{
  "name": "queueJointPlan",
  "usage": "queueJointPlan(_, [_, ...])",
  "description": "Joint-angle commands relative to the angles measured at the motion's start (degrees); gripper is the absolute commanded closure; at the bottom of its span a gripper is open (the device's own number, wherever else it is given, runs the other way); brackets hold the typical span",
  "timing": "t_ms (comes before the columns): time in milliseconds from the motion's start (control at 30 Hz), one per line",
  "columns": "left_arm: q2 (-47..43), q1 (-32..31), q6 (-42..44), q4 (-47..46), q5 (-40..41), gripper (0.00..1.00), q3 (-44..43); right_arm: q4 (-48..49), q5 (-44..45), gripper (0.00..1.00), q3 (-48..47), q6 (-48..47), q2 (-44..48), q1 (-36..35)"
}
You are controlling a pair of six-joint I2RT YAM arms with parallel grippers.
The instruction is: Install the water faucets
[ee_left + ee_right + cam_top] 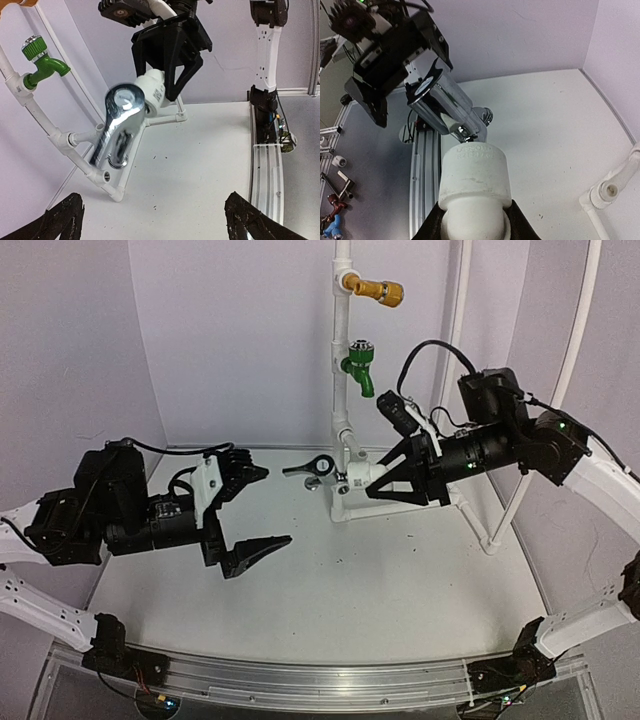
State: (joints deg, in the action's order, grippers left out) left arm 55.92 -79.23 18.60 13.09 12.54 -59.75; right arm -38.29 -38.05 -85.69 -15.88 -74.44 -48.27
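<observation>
My right gripper [378, 483] is shut on the white plastic fitting [360, 477], held above the table close to the white pipe frame [343, 390]. The shiny silver tap [310, 468] sticks out of the fitting's socket end, its lever handle pointing left. The right wrist view shows the fitting [475, 175] between my fingers [432, 227] with the tap [447, 102] beyond it. My left gripper [257, 508] is open and empty, a little left of the tap and apart from it. The left wrist view shows the tap [120, 125], the fitting [152, 92] and my left fingertips [62, 220].
The pipe frame stands at the back centre and carries a green tap [360, 365] and a yellow-brass tap [380, 288]. Open pipe sockets [106, 176] show low on the frame. White corner tubes [575, 350] rise at the right. An aluminium rail [320, 680] runs along the near edge.
</observation>
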Motion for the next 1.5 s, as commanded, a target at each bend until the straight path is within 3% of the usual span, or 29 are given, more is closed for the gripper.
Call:
queueJointPlan(0, [7.9, -0.2, 4.3, 9.8, 4.1, 0.05, -8.6, -6.1, 3.8, 1.0, -0.1, -4.5, -1.6, -0.2])
queueJointPlan(600, [19.7, -0.2, 9.3, 6.5, 4.1, 0.36, -15.0, -11.3, -1.5, 1.0, -2.6, -8.8, -5.5, -0.3])
queueJointPlan(933, [23.5, -0.1, 9.9, 5.2, 3.6, 0.63, -15.3, -12.2, -2.4, 1.0, -3.0, -9.9, -5.5, -1.0])
queueJointPlan(1067, [24.0, -0.1, 8.5, 3.4, 3.2, 0.79, -14.2, -12.4, -1.7, 1.0, -3.1, -10.0, -5.6, -1.1])
queueJointPlan(1133, [23.6, -0.1, 7.5, 2.5, 2.9, 0.92, -13.1, -12.3, -1.7, 0.99, -3.1, -9.9, -5.6, -1.1])
queueJointPlan(1200, [23.0, -0.1, 6.1, 1.2, 3.1, 0.99, -12.0, -12.3, -1.5, 0.86, -3.3, -9.8, -5.5, -1.1])
queueJointPlan(1333, [19.9, 2.7, -2.5, -1.6, 2.2, 1.0, -8.5, -11.0, 2.3, 0.3, -3.2, -10.2, -4.4, -1.0])
queueJointPlan(1400, [17.4, 6.1, -9.0, -2.4, -0.1, 1.0, -5.2, -9.7, 4.7, 0.08, -2.2, -10.9, -3.2, -1.1])
queueJointPlan(1467, [14.3, 10.6, -16.3, -3.9, -1.9, 1.0, -1.5, -8.0, 7.1, 0.02, -0.9, -10.8, -1.5, -1.0])
